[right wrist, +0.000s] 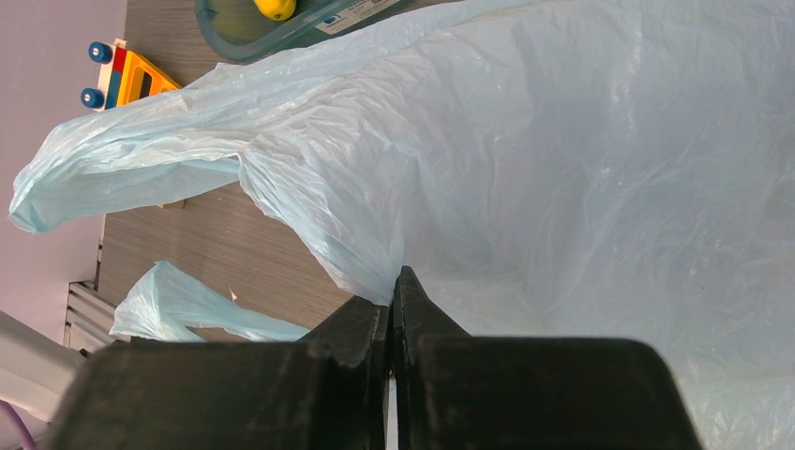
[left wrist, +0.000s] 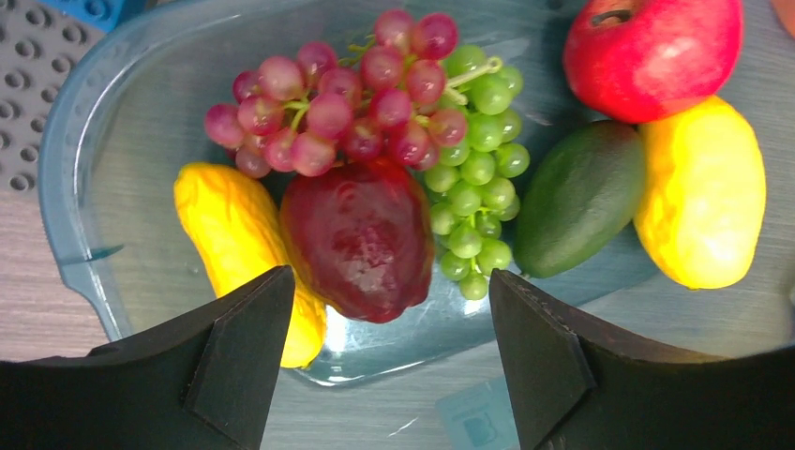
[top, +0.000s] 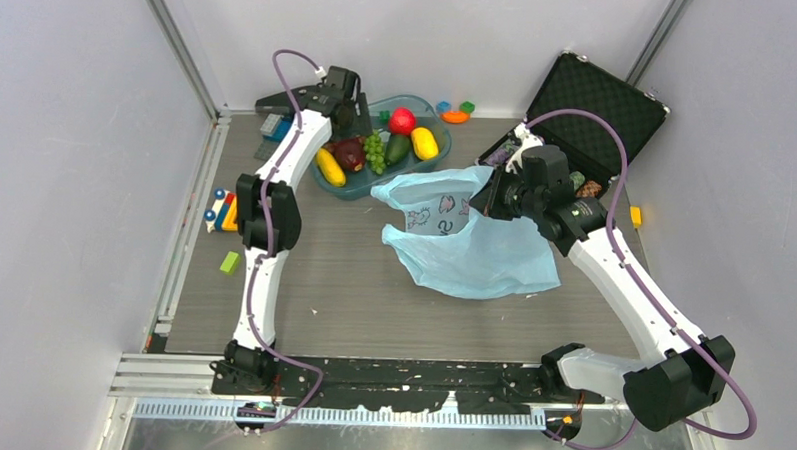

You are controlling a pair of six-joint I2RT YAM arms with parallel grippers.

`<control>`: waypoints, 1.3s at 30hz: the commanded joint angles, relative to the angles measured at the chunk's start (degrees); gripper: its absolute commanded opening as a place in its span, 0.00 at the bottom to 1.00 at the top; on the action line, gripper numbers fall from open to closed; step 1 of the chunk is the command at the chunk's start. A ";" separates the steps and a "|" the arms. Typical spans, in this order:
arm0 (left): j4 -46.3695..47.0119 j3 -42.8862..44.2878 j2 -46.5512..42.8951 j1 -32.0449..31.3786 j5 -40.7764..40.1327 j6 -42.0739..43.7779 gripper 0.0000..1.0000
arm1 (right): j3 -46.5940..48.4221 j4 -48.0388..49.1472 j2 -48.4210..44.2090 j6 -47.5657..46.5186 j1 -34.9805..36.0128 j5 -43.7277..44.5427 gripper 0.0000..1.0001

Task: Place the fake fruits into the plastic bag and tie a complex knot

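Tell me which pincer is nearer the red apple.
Left. The left pincer hangs open over the tub holding the red apple; the right pincer is well away, shut on the plastic bag.

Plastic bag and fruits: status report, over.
Left end effector open above the fake fruits in the tub. Right end effector shut on the plastic bag edge. Nothing in the way.

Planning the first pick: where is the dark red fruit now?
In the left wrist view, the dark red fruit lies in the clear tub, between a yellow fruit and the green grapes, centred ahead of the open left hand.
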 commanded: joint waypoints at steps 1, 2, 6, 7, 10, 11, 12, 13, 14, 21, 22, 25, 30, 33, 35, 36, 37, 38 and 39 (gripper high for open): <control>-1.72 0.16 -0.01 1.89 0.94 -3.20 0.80 | 0.71 2.22 -0.13 -0.11 -0.20 -0.12 0.05; -1.87 0.31 0.29 1.91 1.25 -3.24 0.80 | 0.67 2.24 -0.13 -0.11 -0.17 -0.18 0.05; -2.35 1.06 1.98 2.16 2.81 -3.71 0.80 | 0.47 2.68 -0.05 0.15 -0.16 -0.57 0.05; -2.54 1.39 2.58 2.21 2.95 -3.85 0.80 | 0.45 2.70 -0.07 0.19 -0.16 -0.67 0.05; -3.85 3.04 4.48 2.33 3.36 -4.23 0.80 | 0.45 2.78 -0.09 0.24 -0.22 -0.75 0.05; -4.18 3.25 4.88 2.41 3.43 -4.29 0.81 | 0.45 2.84 -0.07 0.24 -0.17 -0.80 0.05; -4.19 3.17 5.23 2.49 3.68 -4.45 0.81 | 0.49 2.82 -0.10 0.24 -0.16 -0.78 0.05; -4.13 3.05 5.52 2.56 4.03 -4.62 0.81 | 0.47 2.83 -0.13 0.24 -0.16 -0.72 0.05; -4.04 3.07 5.77 2.60 4.53 -4.79 0.82 | 0.56 2.82 -0.07 0.24 -0.16 -0.68 0.05; -3.04 2.25 5.80 2.74 4.67 -4.10 0.76 | 0.93 2.89 0.30 0.24 -0.16 -0.86 0.05; -2.89 2.11 5.76 2.75 4.77 -3.92 0.74 | 0.96 2.94 0.37 0.24 -0.16 -0.85 0.05; -2.64 1.69 5.76 2.98 4.96 -3.38 0.66 | 1.12 2.92 0.47 0.28 -0.16 -0.85 0.05; -0.79 -0.64 4.90 3.26 6.54 -3.25 0.56 | 1.15 2.95 0.59 0.20 -0.16 -0.87 0.05; 1.15 -3.37 2.88 3.26 6.82 -3.37 0.50 | 1.15 2.96 0.44 0.24 -0.16 -0.85 0.05; 2.70 -5.08 1.15 3.29 6.68 -3.21 0.49 | 1.02 2.93 0.29 0.16 -0.16 -0.90 0.05; 3.47 -5.92 0.01 3.31 6.69 -3.09 0.48 | 1.00 2.95 0.21 0.16 -0.16 -0.83 0.05; 4.42 -6.93 -1.20 3.29 6.95 -2.76 0.47 | 0.87 2.92 0.04 0.20 -0.16 -0.78 0.05; 5.60 -8.11 -2.63 3.24 7.35 -2.59 0.46 | 0.83 2.90 -0.05 0.16 -0.16 -0.81 0.05; 7.00 -9.70 -4.28 3.29 7.69 -2.46 0.46 | 0.72 2.90 -0.29 0.16 -0.16 -0.77 0.05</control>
